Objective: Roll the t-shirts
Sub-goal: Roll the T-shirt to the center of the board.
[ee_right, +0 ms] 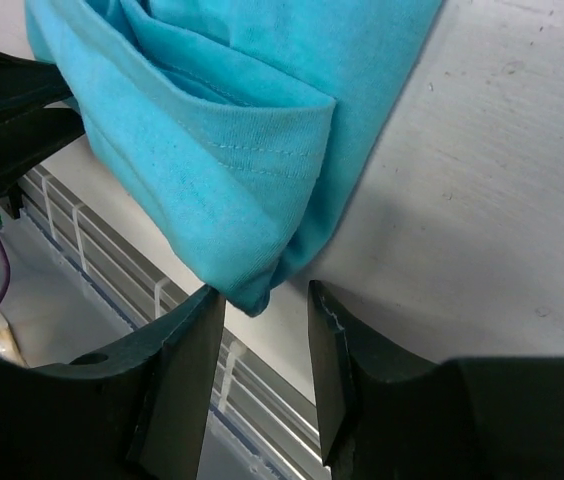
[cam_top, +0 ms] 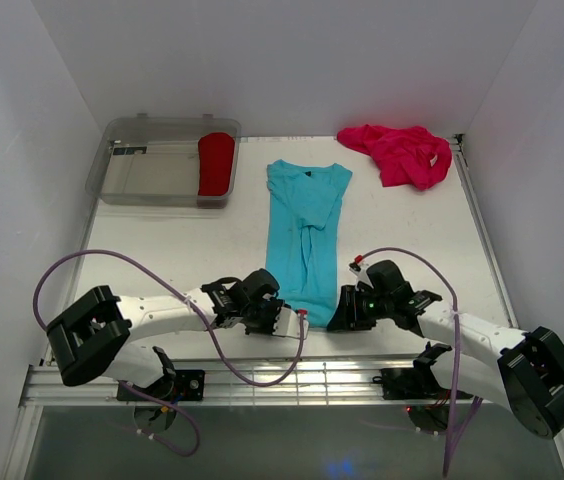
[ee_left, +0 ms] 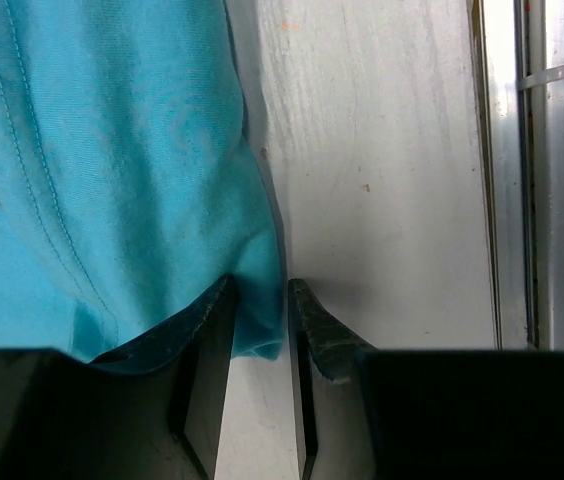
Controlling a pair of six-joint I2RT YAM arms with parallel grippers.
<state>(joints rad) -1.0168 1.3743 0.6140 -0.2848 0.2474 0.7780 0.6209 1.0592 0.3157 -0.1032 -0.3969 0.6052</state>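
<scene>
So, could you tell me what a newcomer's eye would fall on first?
A turquoise t-shirt lies folded in a strip down the middle, with the left gripper and right gripper at its near corners. A magenta t-shirt is crumpled at the far right; a red t-shirt sits in the clear bin, far left.

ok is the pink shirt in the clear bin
No, the pink shirt lies crumpled on the table near its far right corner, while the clear bin at the far left holds the red shirt.
</scene>
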